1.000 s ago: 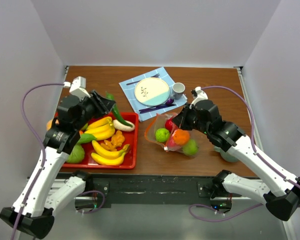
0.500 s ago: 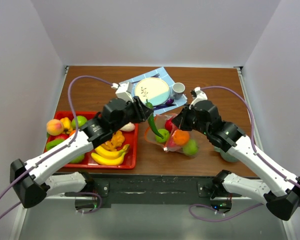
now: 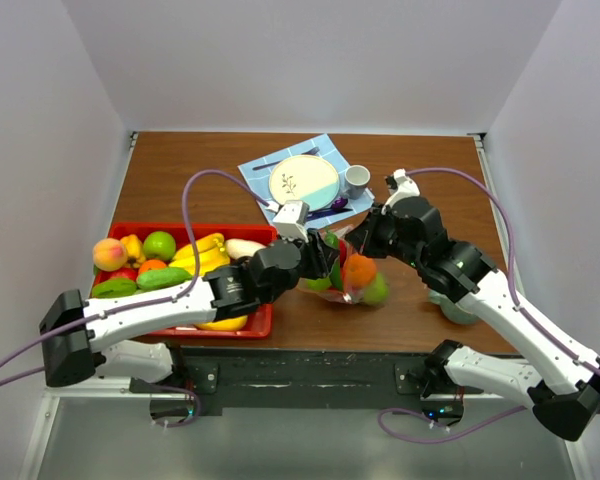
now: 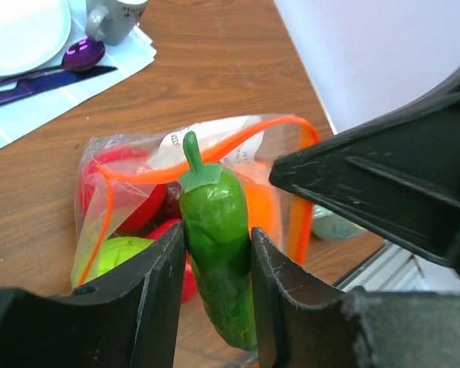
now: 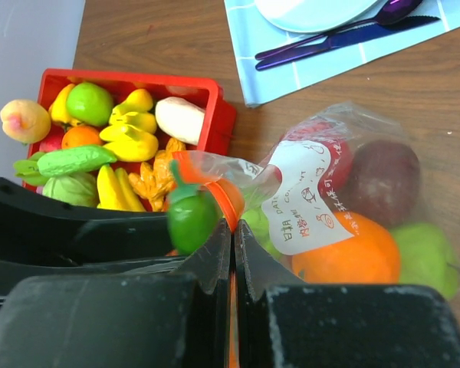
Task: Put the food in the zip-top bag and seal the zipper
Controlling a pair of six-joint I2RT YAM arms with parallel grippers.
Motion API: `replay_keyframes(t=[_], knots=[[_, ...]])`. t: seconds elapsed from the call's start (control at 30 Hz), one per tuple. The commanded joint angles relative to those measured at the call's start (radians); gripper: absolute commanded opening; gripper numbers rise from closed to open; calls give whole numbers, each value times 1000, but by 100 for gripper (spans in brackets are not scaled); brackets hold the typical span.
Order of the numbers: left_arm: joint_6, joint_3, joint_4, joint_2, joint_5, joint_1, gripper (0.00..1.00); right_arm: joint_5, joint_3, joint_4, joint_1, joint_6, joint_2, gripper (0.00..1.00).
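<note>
My left gripper (image 4: pixel 217 234) is shut on a glossy green pepper-like piece of food (image 4: pixel 215 222), stem pointing away, right at the mouth of the zip-top bag (image 3: pixel 358 278). The orange-red zipper (image 4: pixel 142 179) arches open around it. My right gripper (image 5: pixel 232 226) is shut on the zipper strip (image 5: pixel 228 201) and holds that edge up. Through the clear plastic I see an orange (image 5: pixel 345 253), a red apple (image 5: pixel 383 180) and a green apple (image 5: pixel 425 257). More food lies in the red tray (image 3: pixel 180 229): bananas, peach, green apple.
A blue napkin (image 3: pixel 260 180) at the back carries a plate (image 3: pixel 303 182), a cup (image 3: pixel 356 180) and purple cutlery (image 3: pixel 315 212). A grey-green bowl (image 3: pixel 458 308) sits under my right arm. The tray's right wall (image 3: pixel 272 290) lies close to the bag.
My left arm has swung right from above the tray to the bag's mouth, carrying the green pepper. My right gripper has kept its hold on the zipper edge.
</note>
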Motion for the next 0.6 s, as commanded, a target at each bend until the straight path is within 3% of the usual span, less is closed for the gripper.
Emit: replay_keyframes(t=[0.0,0.33,0.57], knots=[[-18,12,28,69,-80,-39,5,30,63,28,5,2,-8,0],[-21,27,-64,112,-218,-86,9,36,86,15,6,-2,-7,0],[62,6,69,109,-285,-155,8,36,101,11,6,-4,4,0]])
